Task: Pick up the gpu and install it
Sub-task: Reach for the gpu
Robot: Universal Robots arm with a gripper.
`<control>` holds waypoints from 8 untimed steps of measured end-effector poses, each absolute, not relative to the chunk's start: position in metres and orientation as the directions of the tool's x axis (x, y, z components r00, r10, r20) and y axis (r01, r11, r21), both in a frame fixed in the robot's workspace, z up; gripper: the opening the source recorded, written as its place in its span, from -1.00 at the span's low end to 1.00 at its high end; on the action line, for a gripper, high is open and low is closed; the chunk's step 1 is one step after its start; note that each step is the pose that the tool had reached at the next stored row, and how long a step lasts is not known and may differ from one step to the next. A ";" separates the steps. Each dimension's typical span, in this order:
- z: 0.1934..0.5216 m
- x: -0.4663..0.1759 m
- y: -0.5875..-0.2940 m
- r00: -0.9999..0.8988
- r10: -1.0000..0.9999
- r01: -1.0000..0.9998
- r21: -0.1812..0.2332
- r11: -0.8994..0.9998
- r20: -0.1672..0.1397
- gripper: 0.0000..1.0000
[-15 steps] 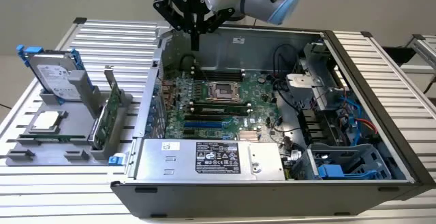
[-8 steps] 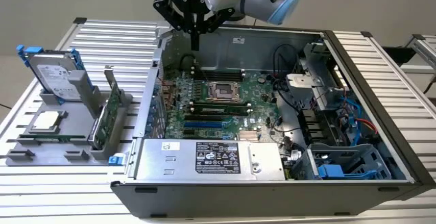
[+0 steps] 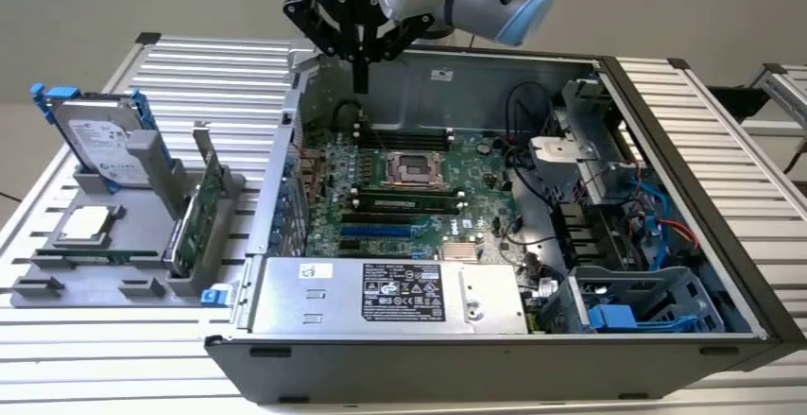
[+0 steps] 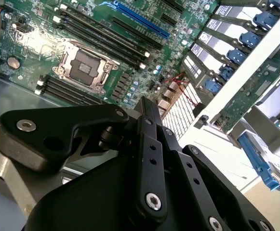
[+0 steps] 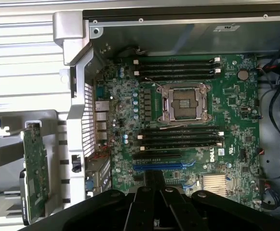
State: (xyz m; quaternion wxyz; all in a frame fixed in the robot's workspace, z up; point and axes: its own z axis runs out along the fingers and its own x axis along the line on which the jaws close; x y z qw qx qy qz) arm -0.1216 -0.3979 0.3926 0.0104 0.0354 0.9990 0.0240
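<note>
The gpu [image 3: 199, 212] is not yet picked up — it is seen racked, the end effector [image 3: 362, 77] closed, empty, above the case [image 3: 479, 370].

The gripper [image 3: 362, 82] hangs over the open computer case [image 3: 505, 372], the gpu [image 3: 199, 212] upright in the grey rack [image 3: 76, 287].

Gpu [image 3: 192, 231]: a flat rectangular card that I see standing on its long edge in a slot of the gray holder [image 3: 70, 287]. It is at the exterior view's left, just beside the open computer case [image 3: 505, 372] and outside it, not yet installed. Its silver end bracket [image 3: 202, 155] rises at the far end. The green circuit-board face of the gpu [image 4: 253, 94] shows in both wrist views [image 5: 35, 175].
</note>
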 end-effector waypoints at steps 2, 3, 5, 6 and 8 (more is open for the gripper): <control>0.393 -0.122 -0.398 -0.997 0.071 0.070 0.049 0.996 -0.019 -1.00; 0.393 -0.123 -0.398 -0.997 0.071 0.070 0.049 0.996 -0.019 -1.00; 0.393 -0.123 -0.398 -0.997 0.071 0.070 0.049 0.996 -0.019 -1.00; 0.393 -0.124 -0.398 -0.997 0.071 0.070 0.049 0.996 -0.019 -1.00; 0.393 -0.125 -0.398 -0.997 0.071 0.070 0.049 0.996 -0.019 -1.00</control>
